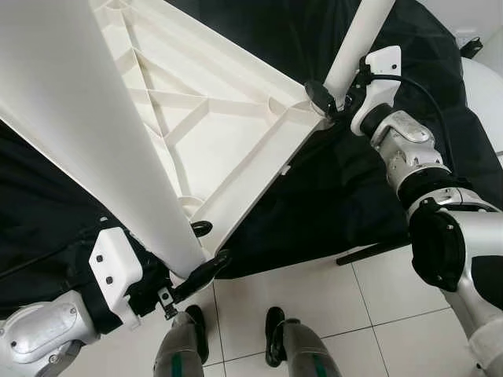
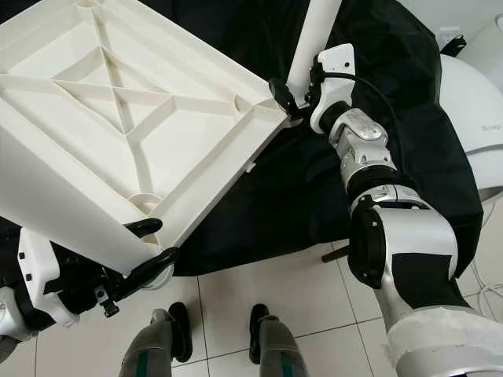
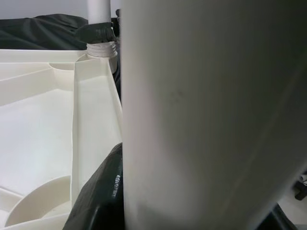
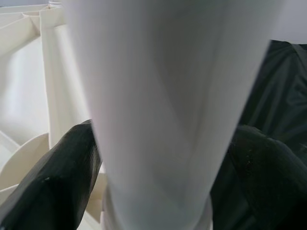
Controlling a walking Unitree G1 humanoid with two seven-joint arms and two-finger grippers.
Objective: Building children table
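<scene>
A white plastic table top [image 1: 212,118] lies upside down and tilted, its ribbed underside facing me. One white leg [image 1: 78,118] stands in its near corner socket. My left gripper [image 1: 206,250] is shut on that leg close to the socket, one black finger [image 3: 103,191] pressing its side. A second white leg [image 2: 314,31] stands in the right corner socket. My right gripper [image 2: 292,94] is shut around its base, with fingers [image 4: 53,182] on both sides of the tube [image 4: 168,96].
A black cloth [image 1: 330,188] covers the furniture under and behind the table top. White floor tiles [image 1: 377,298] and my feet [image 1: 275,330] are below. A white rounded object [image 2: 479,118] stands at the far right.
</scene>
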